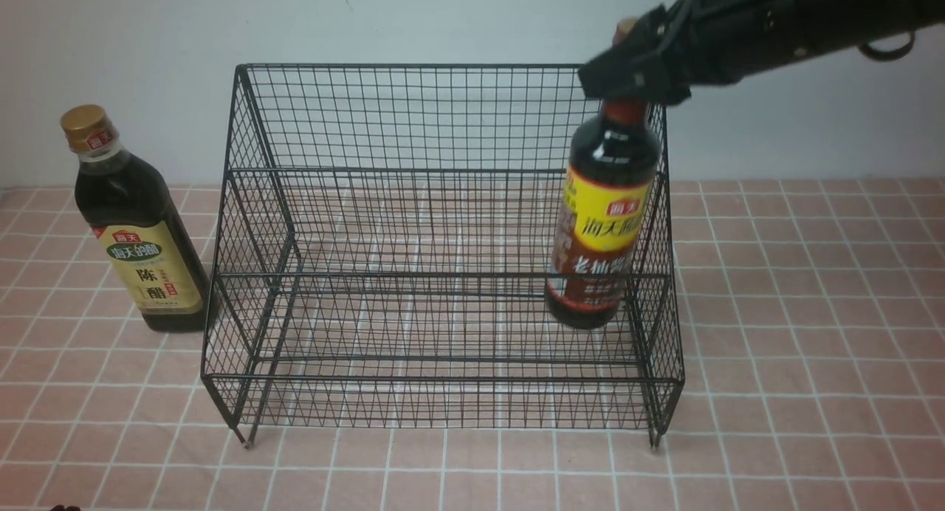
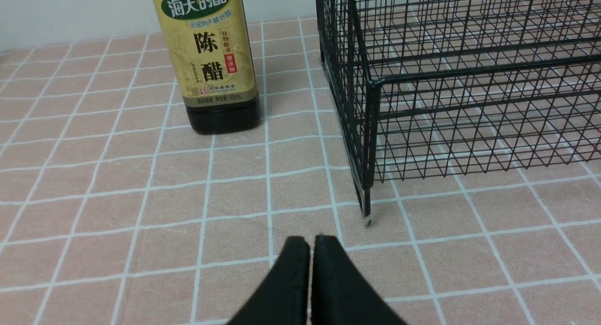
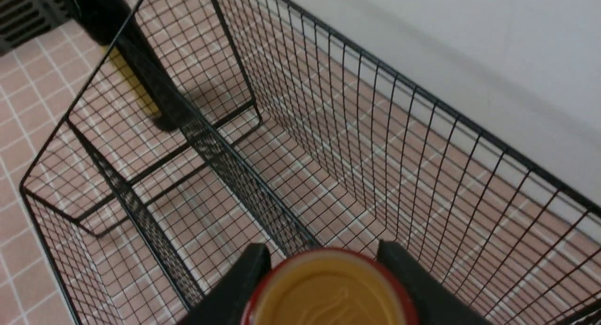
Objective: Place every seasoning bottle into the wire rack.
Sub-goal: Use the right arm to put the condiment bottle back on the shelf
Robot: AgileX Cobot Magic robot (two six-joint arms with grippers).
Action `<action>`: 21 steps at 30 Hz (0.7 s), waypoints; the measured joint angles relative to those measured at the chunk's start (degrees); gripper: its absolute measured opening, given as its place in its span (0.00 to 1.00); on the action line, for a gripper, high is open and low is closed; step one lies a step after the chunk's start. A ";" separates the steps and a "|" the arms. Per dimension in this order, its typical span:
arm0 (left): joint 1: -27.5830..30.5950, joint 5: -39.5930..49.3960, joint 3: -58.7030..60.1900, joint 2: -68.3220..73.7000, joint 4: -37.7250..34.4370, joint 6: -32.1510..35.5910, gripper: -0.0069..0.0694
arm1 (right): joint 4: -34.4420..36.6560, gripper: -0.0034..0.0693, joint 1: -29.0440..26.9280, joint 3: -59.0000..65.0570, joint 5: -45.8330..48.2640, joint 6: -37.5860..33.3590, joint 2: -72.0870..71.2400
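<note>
The right arm (image 1: 812, 16) reaches in from the upper right, its right gripper (image 1: 627, 71) clamped on either side of the top of the yellow-labelled bottle (image 1: 607, 223), while the left gripper (image 2: 311, 250) hangs low, its two black fingers pressed flat together.

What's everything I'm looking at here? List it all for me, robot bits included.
wire rack: one, black, two-stepped, middle of the table.
gold-cap bottle: one, dark liquid, beige label, standing on the cloth left of the rack, outside it.
yellow-label bottle: one, dark, red-brown neck, upright inside the rack's right end.
tablecloth: one, pink with white grid, under everything.
wall: one, pale grey, behind.
left claw: one, black, shut and empty, low over the cloth near the rack's front left leg.
right claw: one, black, closed around the yellow-label bottle's neck.
</note>
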 joint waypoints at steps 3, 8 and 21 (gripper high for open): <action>0.00 0.00 0.00 0.00 0.00 0.00 0.08 | -0.90 0.42 0.00 0.00 1.08 1.33 1.53; 0.00 0.00 0.00 0.00 0.00 0.00 0.08 | -1.53 0.42 0.00 0.00 1.08 4.41 2.91; 0.00 0.00 0.00 0.00 0.00 0.00 0.08 | -2.63 0.43 0.00 0.00 1.68 6.85 3.24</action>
